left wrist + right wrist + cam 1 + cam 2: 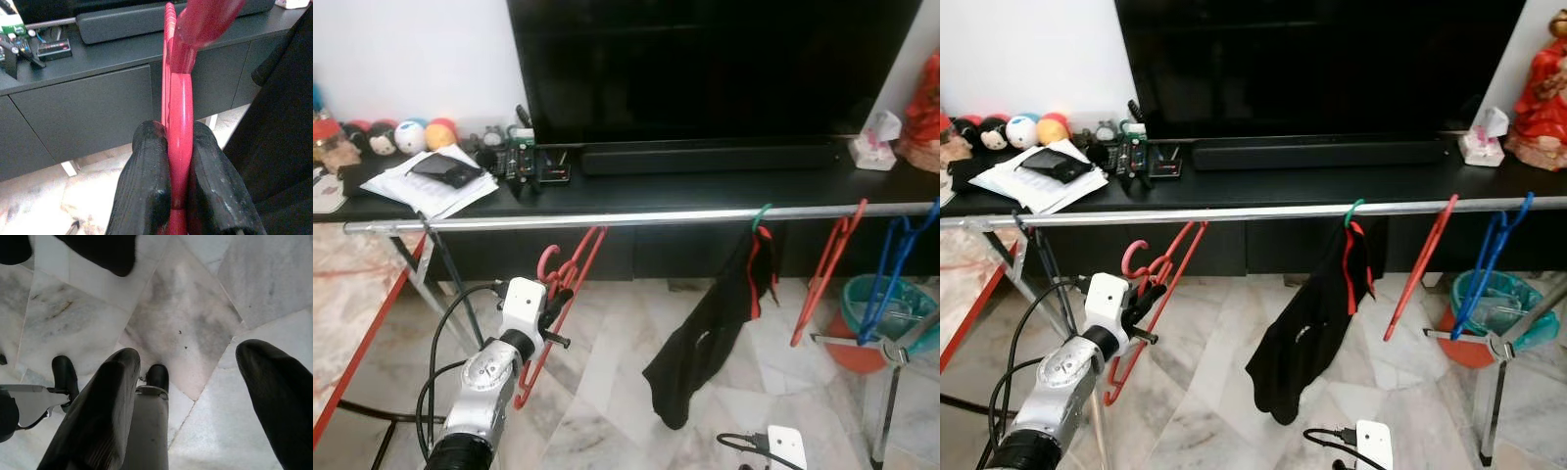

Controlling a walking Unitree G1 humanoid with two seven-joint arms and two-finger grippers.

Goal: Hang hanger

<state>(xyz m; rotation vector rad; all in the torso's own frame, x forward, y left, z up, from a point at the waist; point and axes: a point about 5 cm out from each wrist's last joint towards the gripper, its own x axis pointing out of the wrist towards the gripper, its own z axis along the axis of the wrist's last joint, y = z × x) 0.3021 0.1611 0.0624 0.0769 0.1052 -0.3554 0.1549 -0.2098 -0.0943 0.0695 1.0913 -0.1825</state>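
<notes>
The left gripper (558, 284) is clenched on a red plastic hanger (570, 279), its two black fingers (146, 191) pressed against either side of the hanger's flat frame, as the left wrist view shows close up. The hanger is held just below the long silver metal rail (636, 219) that runs across the front of the black TV cabinet (705, 186), near the rail's left end; the hanger's upper tip reaches up close to the rail, but whether it touches cannot be told. Further along the rail towards its right end hang a black garment with red trim (715, 323) on a green hook, then a second red hanger (827, 269), then a blue plastic hanger (891, 274). On the cabinet's top stand a large dark television (715, 69) and a long black soundbar (705, 159), with a stack of white papers (431, 186) and a row of small round plush toys (396, 135) towards its left end. The right gripper (195, 396) hangs low over the pale marble floor (195, 323), its fingers spread wide apart and holding nothing
</notes>
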